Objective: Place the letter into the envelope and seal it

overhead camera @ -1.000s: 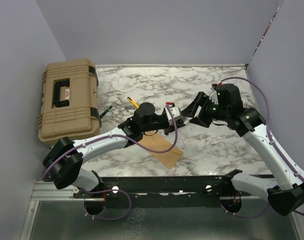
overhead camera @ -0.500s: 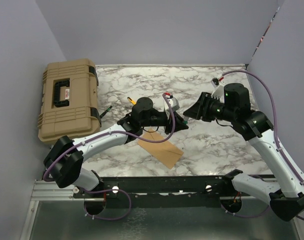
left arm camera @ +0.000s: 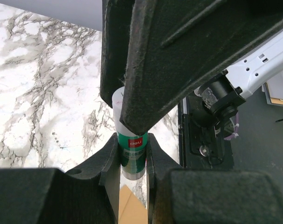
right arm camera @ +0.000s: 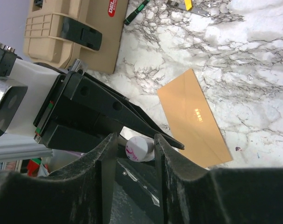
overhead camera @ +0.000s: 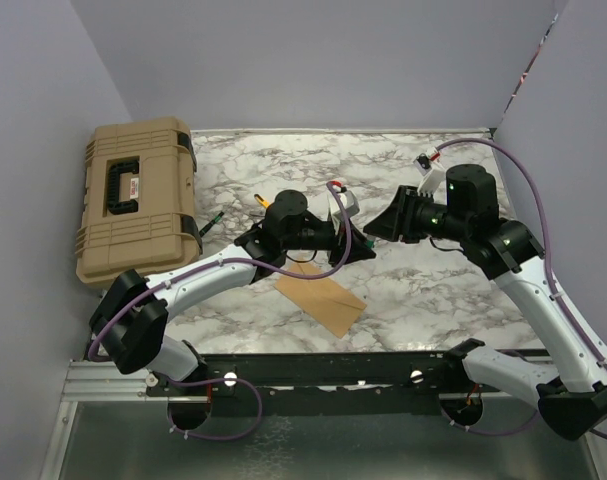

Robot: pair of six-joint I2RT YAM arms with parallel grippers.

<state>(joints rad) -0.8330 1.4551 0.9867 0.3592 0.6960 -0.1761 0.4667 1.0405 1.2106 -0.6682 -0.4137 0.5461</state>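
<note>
Envelope (overhead camera: 321, 298) flat below the left tool (left arm camera: 131, 150) and its glue stick (left arm camera: 132, 158)

The toolbox (overhead camera: 133, 200) blocks the table's (overhead camera: 423, 295) left side; marble right of the envelope (overhead camera: 321, 297) lies open.

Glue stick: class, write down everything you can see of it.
The glue stick is a tube with a green body, a red "deli" label and a white cap. The left gripper clamps its body, holding it in the air. The right gripper has a finger on each side of the cap; contact is unclear.
</note>
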